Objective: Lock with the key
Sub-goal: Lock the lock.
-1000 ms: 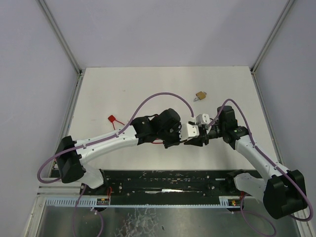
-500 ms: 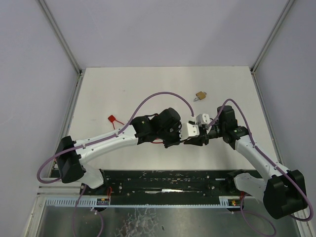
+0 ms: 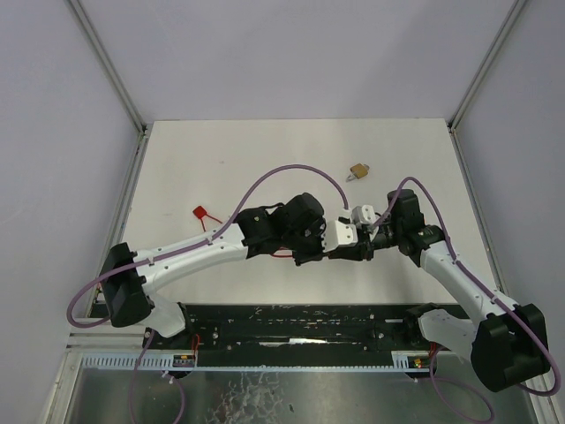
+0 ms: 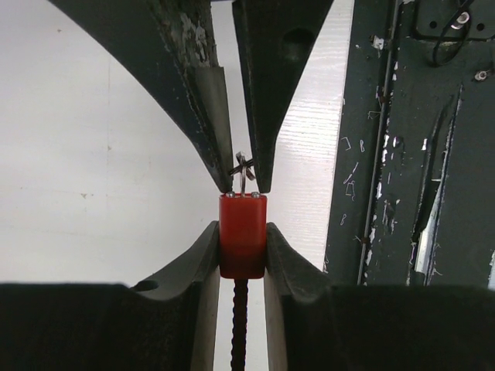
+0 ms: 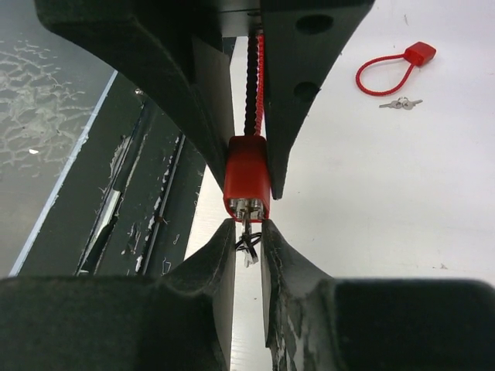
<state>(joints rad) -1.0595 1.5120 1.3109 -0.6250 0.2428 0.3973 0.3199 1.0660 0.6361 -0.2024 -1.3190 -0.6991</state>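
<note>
One spare red cable lock (image 3: 203,214) lies on the table (image 3: 265,159) at left. Near the middle, left gripper (image 4: 242,232) is clamped on the red lock body (image 4: 242,247). Right gripper (image 5: 247,232) pinches the key (image 5: 247,241), which is seated in the lock's end. Brass padlock (image 3: 358,170) sits apart, farther back.

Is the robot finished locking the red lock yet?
Not yet, it seems. Done: the left gripper clamps the red lock body, and the key sits in its keyhole. In hand: the right gripper pinches the key's outer end. Left: probably turning the key and pulling it out. These views cannot show whether the lock is already locked.
</note>
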